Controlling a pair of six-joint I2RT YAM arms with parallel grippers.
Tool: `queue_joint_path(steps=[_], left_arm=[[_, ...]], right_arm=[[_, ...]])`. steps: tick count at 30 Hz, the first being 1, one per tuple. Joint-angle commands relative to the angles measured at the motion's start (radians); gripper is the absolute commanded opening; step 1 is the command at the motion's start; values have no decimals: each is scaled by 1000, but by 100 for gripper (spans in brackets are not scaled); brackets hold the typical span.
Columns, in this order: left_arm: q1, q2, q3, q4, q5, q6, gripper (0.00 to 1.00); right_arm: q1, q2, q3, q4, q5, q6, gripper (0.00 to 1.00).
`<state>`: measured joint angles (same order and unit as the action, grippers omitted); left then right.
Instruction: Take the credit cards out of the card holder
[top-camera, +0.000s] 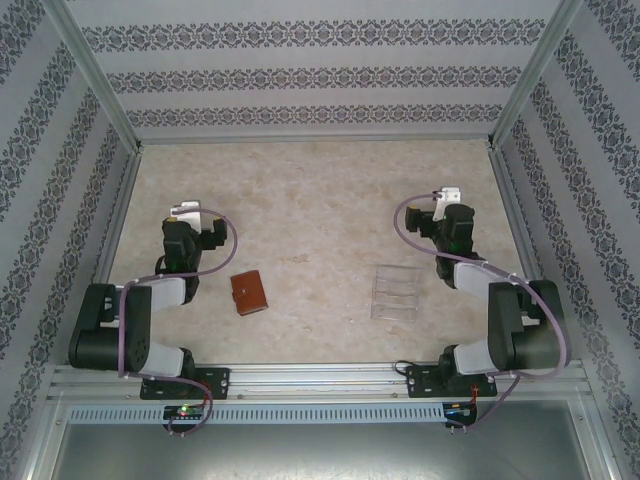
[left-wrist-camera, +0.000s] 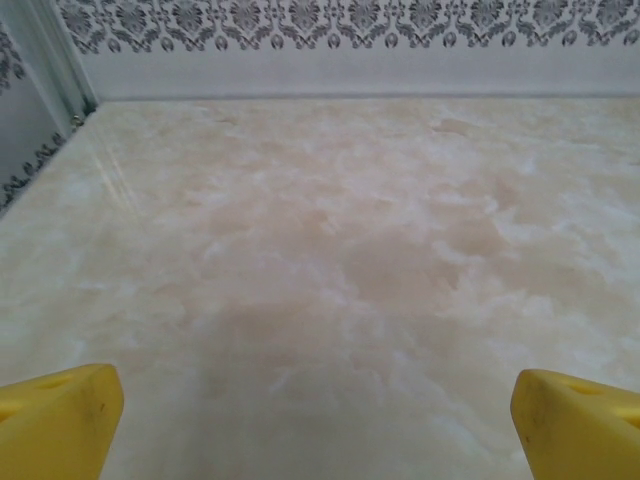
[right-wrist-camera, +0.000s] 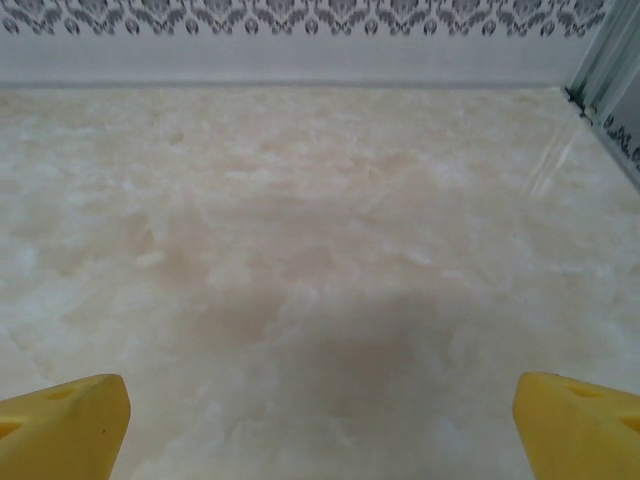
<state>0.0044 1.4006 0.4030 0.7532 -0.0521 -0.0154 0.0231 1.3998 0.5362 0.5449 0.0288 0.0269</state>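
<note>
Both my tools are spread wide and hold nothing: the left gripper (left-wrist-camera: 316, 415) and the right gripper (right-wrist-camera: 320, 420) each hover over bare table (top-camera: 320, 200), yellow fingers (left-wrist-camera: 58, 418) far apart. The wallet (top-camera: 249, 293) lies folded shut just beside the left arm, about midway between its base and the gripper itself, and well apart from the clear tray (top-camera: 395, 292) by the right arm. The cards, I judge, sit inside it. So the step in hand is the reach. I would bring the left gripper back and down over the wallet and pin one leaf flat. The right gripper would then lift the other leaf by its free edge, slowly, so the leather does not skid.
</note>
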Motion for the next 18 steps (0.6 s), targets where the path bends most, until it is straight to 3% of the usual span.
queue_joint_path(steps=[1, 6, 13, 18], left_arm=[[-13, -67, 58, -179, -57, -47, 100], [-30, -175, 152, -469, -142, -195, 100], [-34, -352, 264, -815, -86, -369, 100], [-34, -366, 408, -1098, -51, -402, 100]], right_arm=[[16, -56, 58, -209, 26, 25, 98], [26, -137, 160, -520, 21, 142, 98], [57, -202, 276, -910, -52, 341, 93], [75, -216, 323, -1138, -89, 398, 85]])
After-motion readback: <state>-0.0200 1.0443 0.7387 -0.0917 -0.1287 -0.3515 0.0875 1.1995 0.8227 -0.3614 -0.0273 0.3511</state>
